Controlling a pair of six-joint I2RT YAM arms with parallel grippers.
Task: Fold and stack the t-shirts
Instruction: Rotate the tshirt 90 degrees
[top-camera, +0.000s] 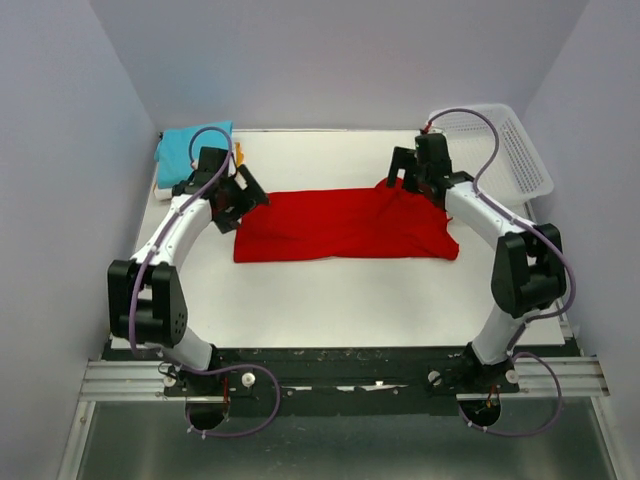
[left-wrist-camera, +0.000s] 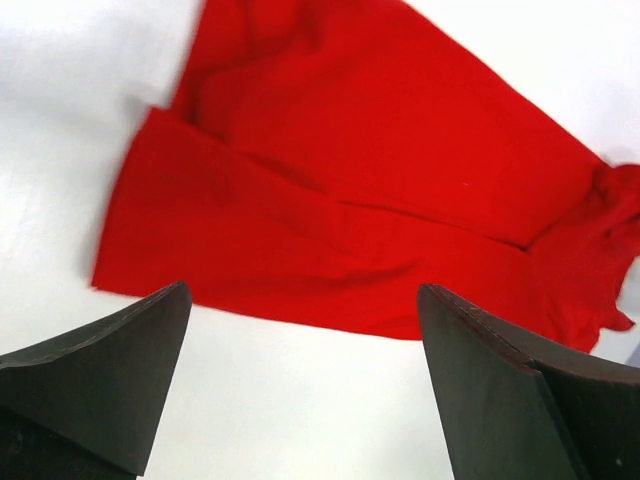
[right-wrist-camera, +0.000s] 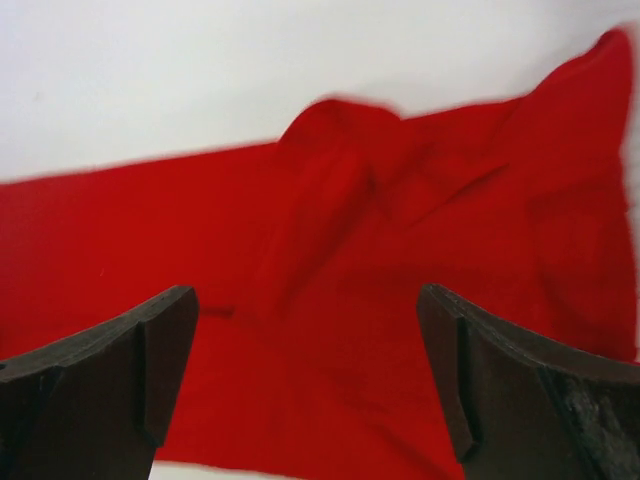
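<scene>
A bright red t-shirt (top-camera: 340, 225) lies on the white table as a long band folded lengthwise, bunched at its right end. My left gripper (top-camera: 246, 196) hovers just off the shirt's left end. In the left wrist view it (left-wrist-camera: 305, 292) is open and empty, with bare table between its fingers and the red cloth (left-wrist-camera: 380, 170) beyond. My right gripper (top-camera: 403, 172) hangs above the shirt's far right corner. It (right-wrist-camera: 305, 295) is also open over the rumpled red cloth (right-wrist-camera: 330, 200) and holds nothing. A folded turquoise t-shirt (top-camera: 190, 145) sits at the back left, with an orange-yellow edge (top-camera: 240, 157) peeking out beside it.
A white plastic lattice basket (top-camera: 510, 150) stands at the back right, partly off the table's edge. Lilac walls enclose the table on three sides. Both arm bases are bolted on the rail at the near edge.
</scene>
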